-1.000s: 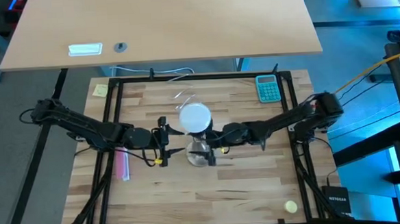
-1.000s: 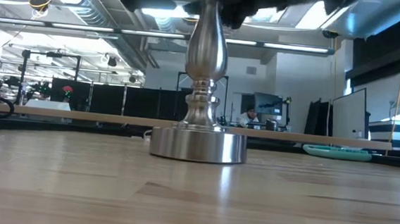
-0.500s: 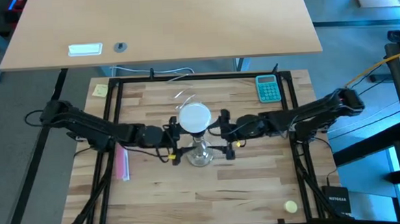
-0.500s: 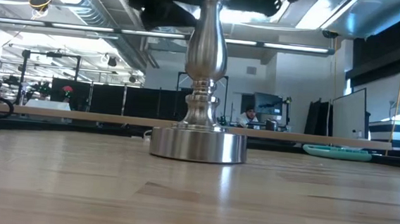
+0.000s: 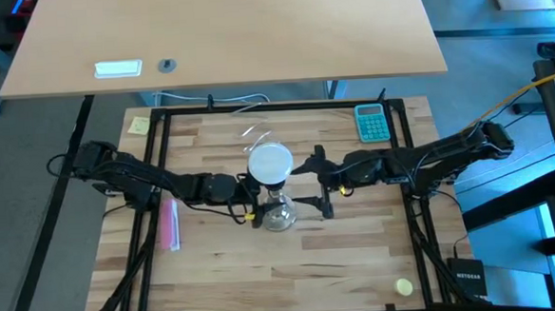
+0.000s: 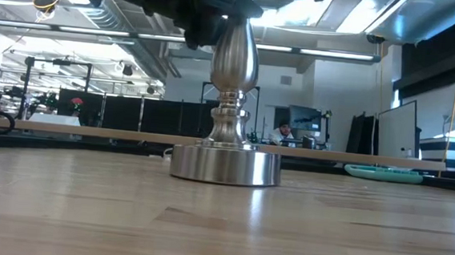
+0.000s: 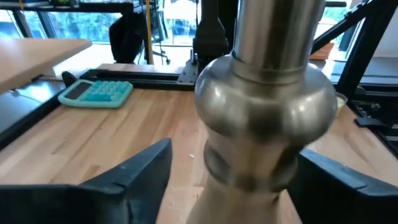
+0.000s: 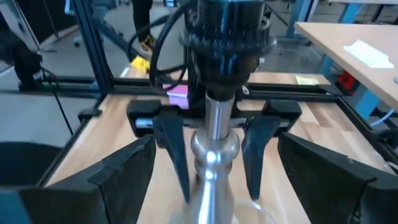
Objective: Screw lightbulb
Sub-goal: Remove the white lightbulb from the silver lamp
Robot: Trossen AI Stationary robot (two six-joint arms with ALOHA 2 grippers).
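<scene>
The bulb (image 5: 270,162) sits on top of the stand (image 5: 278,214) at the table (image 5: 359,265) centre; whether its base is fully threaded into the dark socket (image 8: 227,37) cannot be told.

The left gripper (image 5: 251,201) is at the stand's 9 o'clock. Its fingers (image 7: 134,171) are spread on either side of the stem's bulge, apart from the metal in the left wrist view.

The right gripper (image 5: 321,184) is at the stand's 3 o'clock, just beside it. Its fingers (image 8: 124,168) are spread, and the stem stands beyond them. Neither gripper holds anything.

Farther out: a teal calculator (image 5: 372,123) at 1 o'clock, a pink item (image 5: 171,225) at 9 o'clock, a yellow note (image 5: 139,125) at 10 o'clock.

Risks from here:
- The stand is not clamped. Torque applied at the bulb would probably spin or tip it.
- A tilted bulb would likely cross-thread.
- Both grippers are crowded at one stem; a lateral move could cause a collision.
- Excess squeeze on the globe could crack it.
</scene>
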